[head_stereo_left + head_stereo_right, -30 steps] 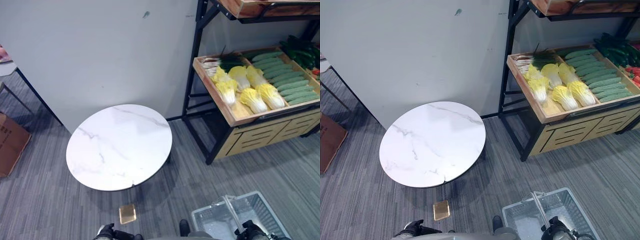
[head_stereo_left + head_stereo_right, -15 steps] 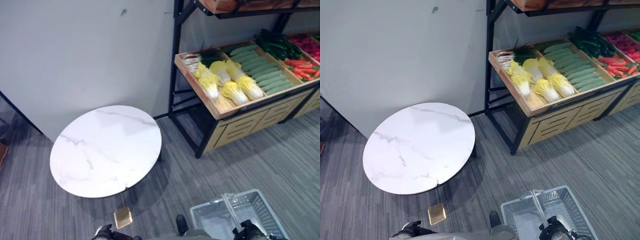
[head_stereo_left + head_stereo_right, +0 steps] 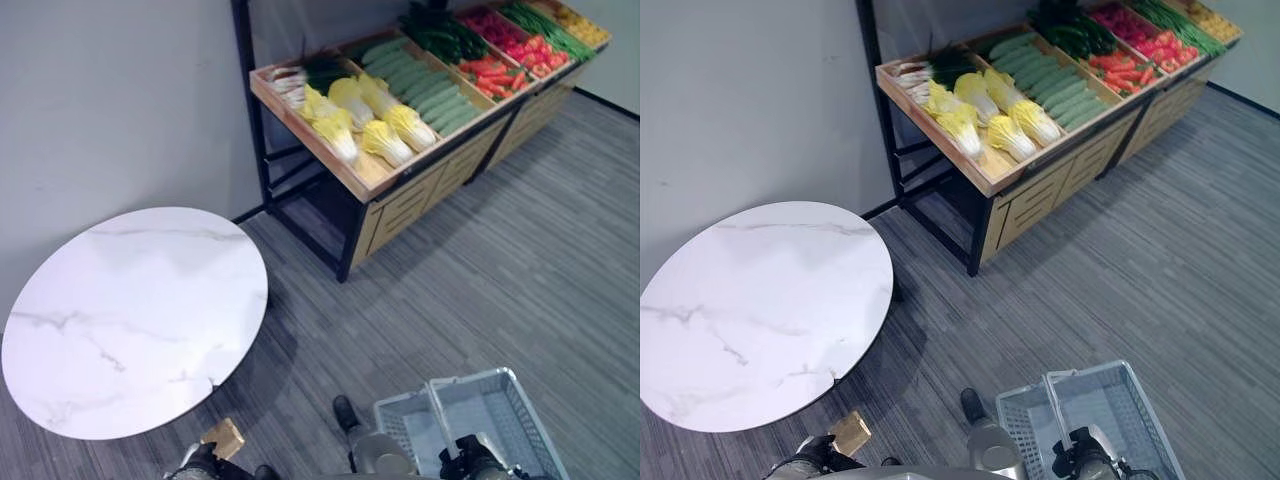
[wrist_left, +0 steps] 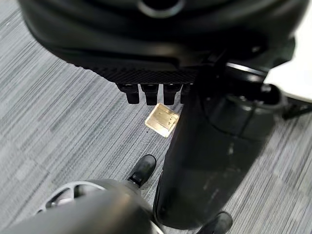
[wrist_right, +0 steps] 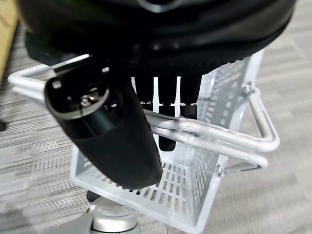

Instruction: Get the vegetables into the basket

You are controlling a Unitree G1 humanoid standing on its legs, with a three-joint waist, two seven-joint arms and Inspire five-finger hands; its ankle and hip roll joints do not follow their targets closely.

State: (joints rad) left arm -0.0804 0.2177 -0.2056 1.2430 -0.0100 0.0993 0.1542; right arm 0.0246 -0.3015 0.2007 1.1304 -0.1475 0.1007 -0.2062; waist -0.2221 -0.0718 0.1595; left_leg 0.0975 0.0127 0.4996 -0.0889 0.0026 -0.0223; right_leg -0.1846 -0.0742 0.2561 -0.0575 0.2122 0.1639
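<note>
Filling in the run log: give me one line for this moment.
right hand: shut on basket handle | basket: empty, carried | left hand: idle, holds nothing | vegetables: on shelf, none picked

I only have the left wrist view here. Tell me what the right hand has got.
Observer: The right hand is curled round the handles of a grey plastic basket, low at the robot's right side.
Operator: Report what's in it.
Observer: The part of its inside that I can see is bare mesh.
Operator: Then find me the vegetables.
Observer: They lie on a wooden display shelf ahead and to the right: cabbages, cucumbers and carrots. A round marble table stands to the left of it.
</note>
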